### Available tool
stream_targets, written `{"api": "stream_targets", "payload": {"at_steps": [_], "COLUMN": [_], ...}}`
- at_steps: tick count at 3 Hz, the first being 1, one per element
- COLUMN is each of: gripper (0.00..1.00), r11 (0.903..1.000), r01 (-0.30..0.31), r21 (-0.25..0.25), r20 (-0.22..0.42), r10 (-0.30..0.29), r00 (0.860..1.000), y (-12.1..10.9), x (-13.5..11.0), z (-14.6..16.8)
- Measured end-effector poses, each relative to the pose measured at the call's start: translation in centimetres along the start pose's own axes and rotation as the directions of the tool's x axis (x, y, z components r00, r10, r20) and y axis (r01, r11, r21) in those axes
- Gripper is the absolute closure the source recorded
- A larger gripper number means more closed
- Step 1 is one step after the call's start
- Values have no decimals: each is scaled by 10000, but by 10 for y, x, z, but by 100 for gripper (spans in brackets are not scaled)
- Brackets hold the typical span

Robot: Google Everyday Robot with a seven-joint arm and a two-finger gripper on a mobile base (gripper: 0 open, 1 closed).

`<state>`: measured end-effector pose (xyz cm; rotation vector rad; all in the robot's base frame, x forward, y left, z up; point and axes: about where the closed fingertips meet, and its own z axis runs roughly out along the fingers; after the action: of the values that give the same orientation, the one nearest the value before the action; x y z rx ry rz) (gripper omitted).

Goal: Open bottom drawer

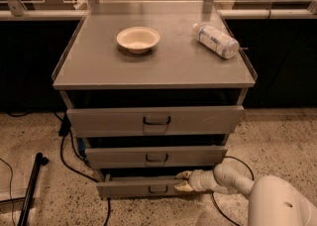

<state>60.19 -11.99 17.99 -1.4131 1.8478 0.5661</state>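
Note:
The bottom drawer [133, 188] is the narrowest grey front, lowest of the three, with a small dark bar handle [158, 189] at its centre. It stands slightly out from the cabinet, with a dark gap above it. My gripper [181, 181] reaches in from the lower right on a white arm [233, 180]. Its pale fingertips [182, 175] sit at the drawer front's right part, one by the top edge and one lower [180, 187], just right of the handle. The fingers are closed on the drawer front's edge.
The mid-sized drawer front [156, 156] and the widest top drawer front [156, 120] are above. A cream bowl [138, 38] and a lying plastic bottle [215, 40] rest on the cabinet top [99, 66]. Black cables [69, 155] and a dark pole [30, 190] lie on the floor at left.

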Motion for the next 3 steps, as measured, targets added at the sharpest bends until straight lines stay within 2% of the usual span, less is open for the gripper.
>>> {"api": "stream_targets", "payload": {"at_steps": [1, 2, 3], "gripper": [100, 82, 58], "r11": [9997, 9997, 9997], "r01": [-229, -229, -229], "r21": [30, 30, 30], "r20": [2, 2, 2], "r10": [229, 229, 229], "r00": [9997, 9997, 9997], "y": [21, 22, 22], "x": [7, 7, 7], "z": [-10, -12, -12]}}
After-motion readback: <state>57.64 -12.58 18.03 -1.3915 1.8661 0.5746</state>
